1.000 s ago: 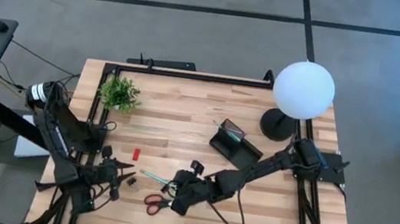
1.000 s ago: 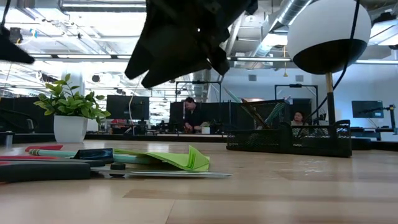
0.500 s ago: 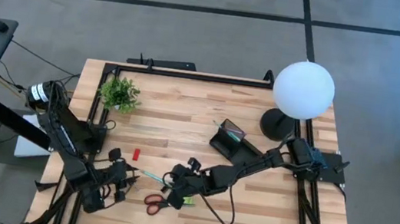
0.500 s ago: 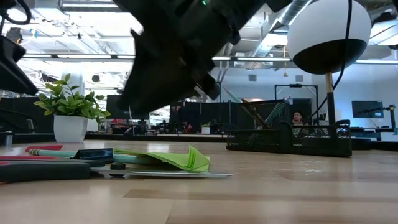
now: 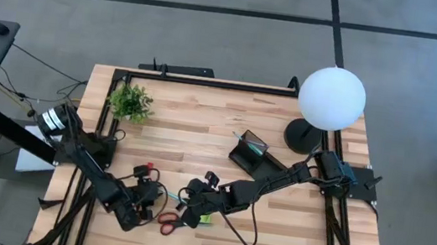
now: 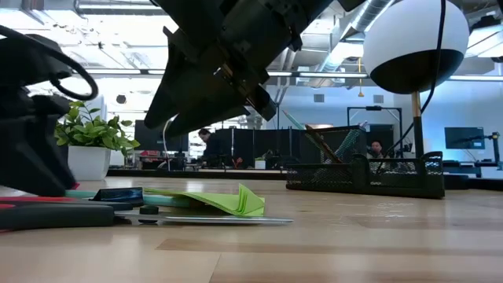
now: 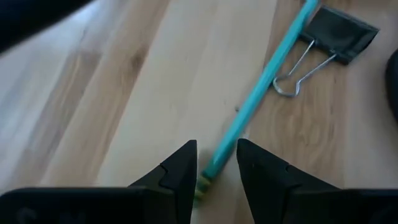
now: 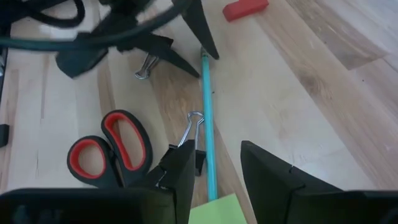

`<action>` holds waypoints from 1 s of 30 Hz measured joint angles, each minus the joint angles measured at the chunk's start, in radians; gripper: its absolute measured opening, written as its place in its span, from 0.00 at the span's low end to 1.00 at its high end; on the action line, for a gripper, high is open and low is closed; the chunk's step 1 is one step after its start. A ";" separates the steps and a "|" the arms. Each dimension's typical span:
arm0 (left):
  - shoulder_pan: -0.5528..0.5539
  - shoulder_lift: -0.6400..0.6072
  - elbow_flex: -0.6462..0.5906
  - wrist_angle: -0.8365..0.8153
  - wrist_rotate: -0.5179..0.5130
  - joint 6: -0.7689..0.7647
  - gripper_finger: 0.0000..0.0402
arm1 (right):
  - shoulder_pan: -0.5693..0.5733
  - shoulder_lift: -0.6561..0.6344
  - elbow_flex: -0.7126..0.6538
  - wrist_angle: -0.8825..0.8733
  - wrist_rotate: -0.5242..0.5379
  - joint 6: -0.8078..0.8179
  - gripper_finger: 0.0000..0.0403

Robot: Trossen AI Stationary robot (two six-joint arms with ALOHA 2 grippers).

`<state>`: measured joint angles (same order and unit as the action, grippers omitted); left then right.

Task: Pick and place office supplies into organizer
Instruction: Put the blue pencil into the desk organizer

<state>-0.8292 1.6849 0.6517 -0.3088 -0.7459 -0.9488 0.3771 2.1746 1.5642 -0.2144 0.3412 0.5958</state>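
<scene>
Left gripper (image 7: 214,163): jaws spread, straddling tip of teal pen (image 7: 261,87) on table (image 7: 112,93); binder clip (image 7: 329,40) just beyond. Right gripper (image 8: 214,168): jaws spread, empty, over same pen; red-handled scissors (image 8: 109,146) beside.

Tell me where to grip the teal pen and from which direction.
Grip the teal pen on its bare stretch toward the red block, coming from above with fingers across the shaft. It lies flat; a binder clip and the green pad crowd its other end.
</scene>
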 joint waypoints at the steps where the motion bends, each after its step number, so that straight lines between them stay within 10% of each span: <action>1: 0.006 0.013 0.001 0.016 -0.014 0.014 0.28 | 0.000 0.000 0.000 0.000 0.000 -0.001 0.30; 30: 0.263 0.044 -0.001 0.094 -0.030 0.067 0.28 | -0.022 0.024 0.000 -0.053 -0.035 -0.058 0.30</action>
<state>-0.5663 1.7287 0.6506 -0.2150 -0.7757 -0.8819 0.3554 2.1988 1.5640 -0.2674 0.3065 0.5382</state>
